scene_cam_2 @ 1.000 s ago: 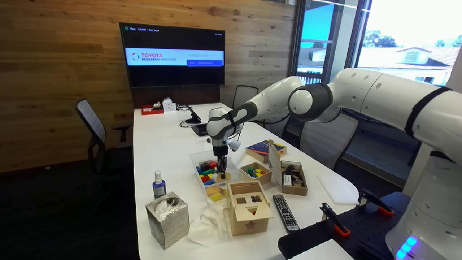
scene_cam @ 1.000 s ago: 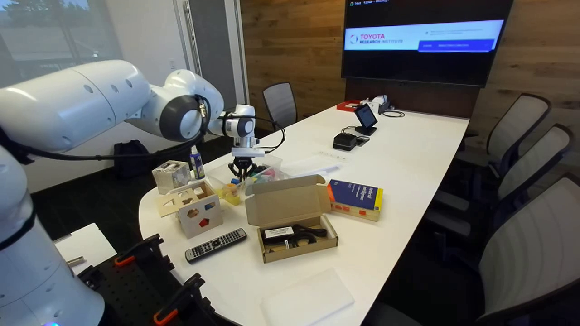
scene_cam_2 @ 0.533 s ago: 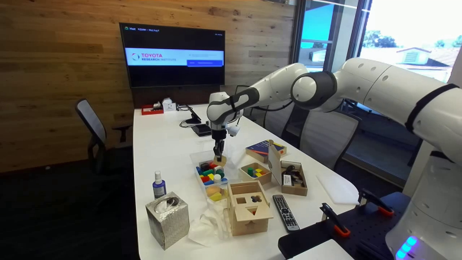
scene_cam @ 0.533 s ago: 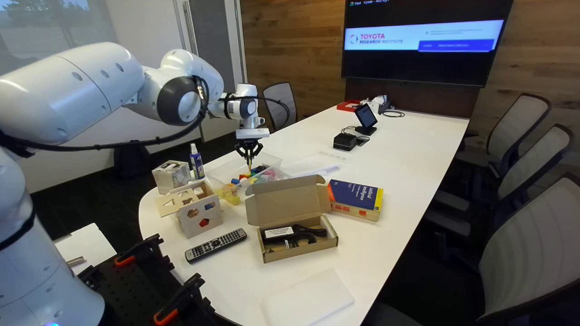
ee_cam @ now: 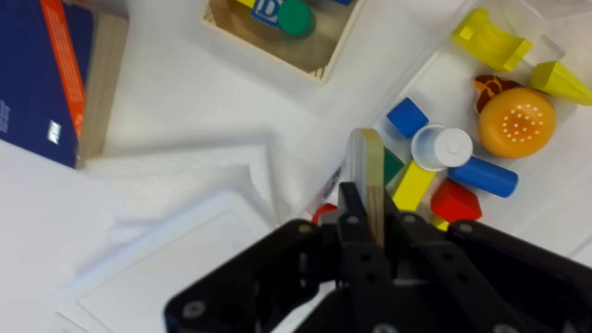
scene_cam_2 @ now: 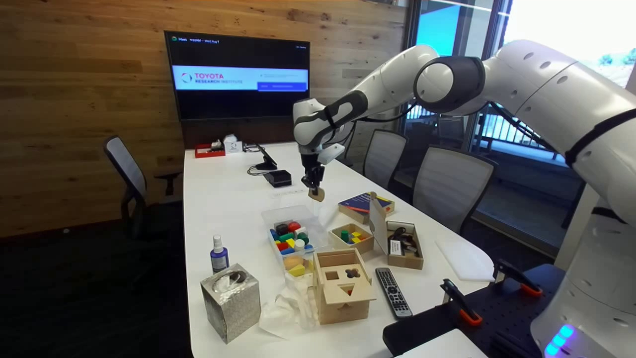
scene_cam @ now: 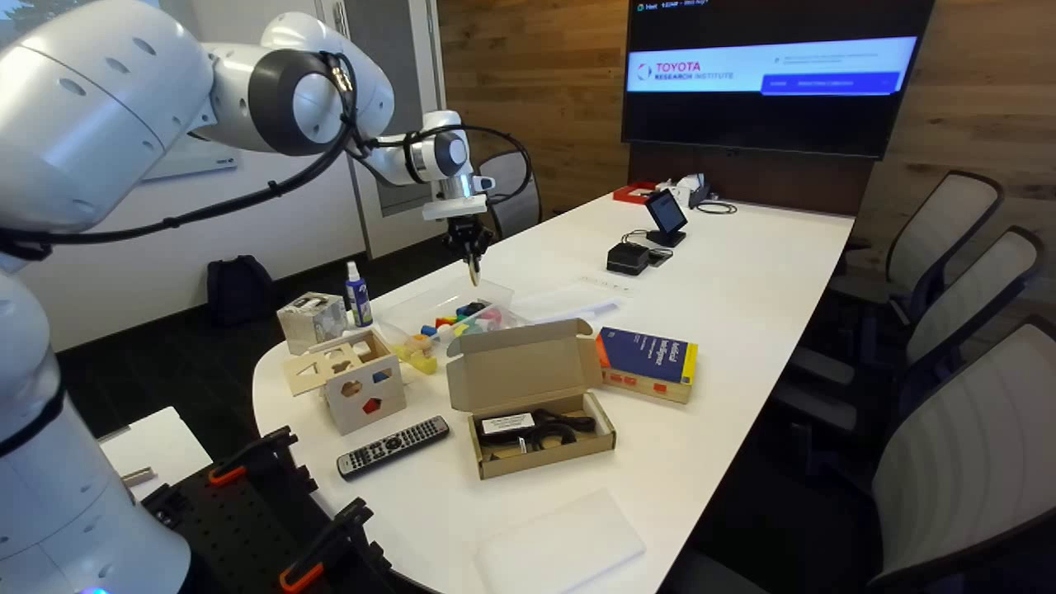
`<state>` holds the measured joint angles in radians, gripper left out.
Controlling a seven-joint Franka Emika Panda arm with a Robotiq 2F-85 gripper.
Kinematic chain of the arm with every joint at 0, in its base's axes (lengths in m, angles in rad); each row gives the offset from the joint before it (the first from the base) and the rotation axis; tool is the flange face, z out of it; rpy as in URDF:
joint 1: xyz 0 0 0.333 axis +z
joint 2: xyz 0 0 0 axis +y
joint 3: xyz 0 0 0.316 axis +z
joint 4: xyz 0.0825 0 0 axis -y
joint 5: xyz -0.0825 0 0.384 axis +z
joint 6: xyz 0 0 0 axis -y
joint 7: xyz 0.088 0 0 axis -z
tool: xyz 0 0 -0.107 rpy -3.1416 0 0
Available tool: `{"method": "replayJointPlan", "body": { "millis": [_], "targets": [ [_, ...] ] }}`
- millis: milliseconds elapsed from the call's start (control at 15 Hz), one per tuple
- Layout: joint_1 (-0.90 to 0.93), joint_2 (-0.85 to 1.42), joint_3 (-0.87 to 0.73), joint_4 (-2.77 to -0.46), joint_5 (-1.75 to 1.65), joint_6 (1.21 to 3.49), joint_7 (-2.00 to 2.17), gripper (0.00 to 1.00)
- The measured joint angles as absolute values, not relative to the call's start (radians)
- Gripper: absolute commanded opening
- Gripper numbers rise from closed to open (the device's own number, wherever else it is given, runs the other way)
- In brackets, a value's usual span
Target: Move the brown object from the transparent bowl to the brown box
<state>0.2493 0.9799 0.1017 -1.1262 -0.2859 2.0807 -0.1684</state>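
My gripper (scene_cam: 472, 254) is shut on a thin flat tan-brown piece (scene_cam_2: 316, 194), which hangs below the fingertips. In the wrist view the piece (ee_cam: 373, 152) stands edge-on between the fingers (ee_cam: 369, 196). The gripper is above the table, up and beyond the transparent bowl (scene_cam_2: 276, 217), a clear bin with several colored blocks and toy food items. The brown box (scene_cam: 544, 459) is a shallow open cardboard box with its flap raised and black cables inside. It also shows in an exterior view (scene_cam_2: 406, 262), right of the bin, and is out of the wrist view.
A small wooden tray (scene_cam_2: 365, 245) with blocks stands between bin and brown box. A wooden shape-sorter box (scene_cam_2: 343, 311), a remote (scene_cam_2: 393, 293), a thick book (scene_cam: 648, 363), a tissue box (scene_cam_2: 231, 303) and a spray bottle (scene_cam_2: 219, 259) stand around.
My gripper has risen out of the transparent bowl with the tan piece in it and moved away from the robot base, toward the screen. The piece has turned somewhat. The boxes have not moved.
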Motion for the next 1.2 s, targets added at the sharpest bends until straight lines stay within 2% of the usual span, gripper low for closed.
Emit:
{"method": "replayJointPlan", "body": {
  "millis": [533,867,1200],
  "targets": [
    [0.250,1.038,-0.060,-1.248,-0.295,2.023,0.143,0.02],
    [0.269,1.102,-0.070,-1.201,-0.286,1.811,0.270,0.02],
    [0.288,1.152,-0.070,-1.126,-0.286,1.748,0.303,0.02]
  ]
}}
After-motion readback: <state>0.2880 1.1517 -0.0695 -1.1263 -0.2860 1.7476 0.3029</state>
